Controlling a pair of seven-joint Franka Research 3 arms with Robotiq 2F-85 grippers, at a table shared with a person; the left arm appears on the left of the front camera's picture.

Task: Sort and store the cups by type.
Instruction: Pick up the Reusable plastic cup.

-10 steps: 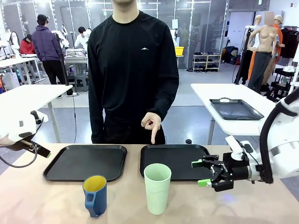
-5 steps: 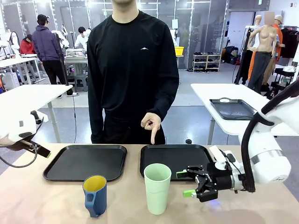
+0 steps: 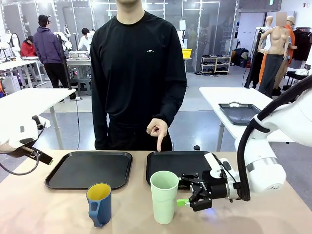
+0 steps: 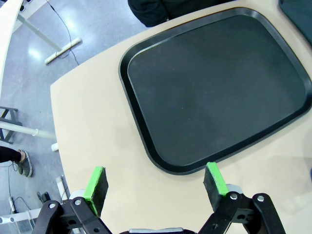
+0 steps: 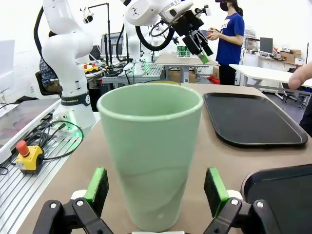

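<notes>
Just ahead of right gripper (image 5: pixel 156 181) — tumbler (image 5: pixel 150 131).

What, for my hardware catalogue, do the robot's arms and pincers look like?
The left arm and right arm are white with rounded joints; a thick black cable loops along the right. The left pincer and right pincer are black linkwork with bright green pads.

A robot lab: a big hall with white surfaces (image 3: pixel 224 95), people (image 3: pixel 48 48) beside them, cables (image 5: pixel 44 134) and a red stop button (image 5: pixel 22 146).
</notes>
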